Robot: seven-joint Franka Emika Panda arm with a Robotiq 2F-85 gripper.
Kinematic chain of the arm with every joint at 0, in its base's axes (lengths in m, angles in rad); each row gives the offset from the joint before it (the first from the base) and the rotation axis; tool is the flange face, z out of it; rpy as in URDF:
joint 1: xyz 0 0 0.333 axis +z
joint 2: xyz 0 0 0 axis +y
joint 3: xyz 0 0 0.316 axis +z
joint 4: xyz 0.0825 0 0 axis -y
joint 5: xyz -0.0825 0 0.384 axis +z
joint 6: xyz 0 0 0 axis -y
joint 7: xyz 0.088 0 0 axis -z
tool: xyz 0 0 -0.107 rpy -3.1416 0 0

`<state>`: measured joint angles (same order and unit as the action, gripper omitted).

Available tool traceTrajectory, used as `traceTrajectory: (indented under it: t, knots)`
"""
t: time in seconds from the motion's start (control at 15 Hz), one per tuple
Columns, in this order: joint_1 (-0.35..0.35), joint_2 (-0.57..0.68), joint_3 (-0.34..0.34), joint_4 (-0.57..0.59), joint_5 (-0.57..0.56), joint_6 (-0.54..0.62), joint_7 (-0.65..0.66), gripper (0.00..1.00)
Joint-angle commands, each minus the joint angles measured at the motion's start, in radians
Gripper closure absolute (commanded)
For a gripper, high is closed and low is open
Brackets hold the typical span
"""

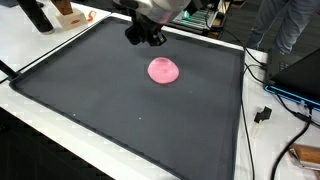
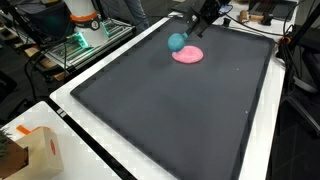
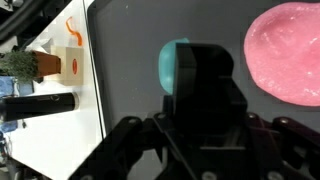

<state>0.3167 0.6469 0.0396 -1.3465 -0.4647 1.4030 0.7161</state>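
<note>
My gripper [image 1: 146, 37] hangs above the far part of a black mat [image 1: 120, 110], also seen in an exterior view [image 2: 180, 110]. It is shut on a round teal object [image 2: 177, 42], which peeks out from behind the black fingers in the wrist view [image 3: 173, 65]. A flat pink disc [image 1: 164, 70] lies on the mat just beside and below the gripper; it shows in an exterior view [image 2: 188, 55] and at the upper right of the wrist view [image 3: 285, 55]. The teal object is held a little above the mat, apart from the disc.
The mat lies on a white table [image 1: 60, 40]. A small cardboard box [image 2: 40, 150] and a potted plant [image 3: 25, 68] stand on the table edge. A black cylinder [image 3: 40, 102] stands beside them. Cables [image 1: 270, 110] and equipment lie off one side.
</note>
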Motion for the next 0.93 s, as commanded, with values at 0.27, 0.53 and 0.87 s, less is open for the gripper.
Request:
traceTrajectory:
  t: [0.27, 0.53, 0.87]
  knots:
    - [-0.061, -0.086, 0.006, -0.052, 0.156, 0.089, -0.161, 0.75]
    - [-0.087, -0.121, 0.007, -0.078, 0.225, 0.137, -0.250, 0.75]
    - [-0.125, -0.180, 0.015, -0.152, 0.307, 0.260, -0.363, 0.75]
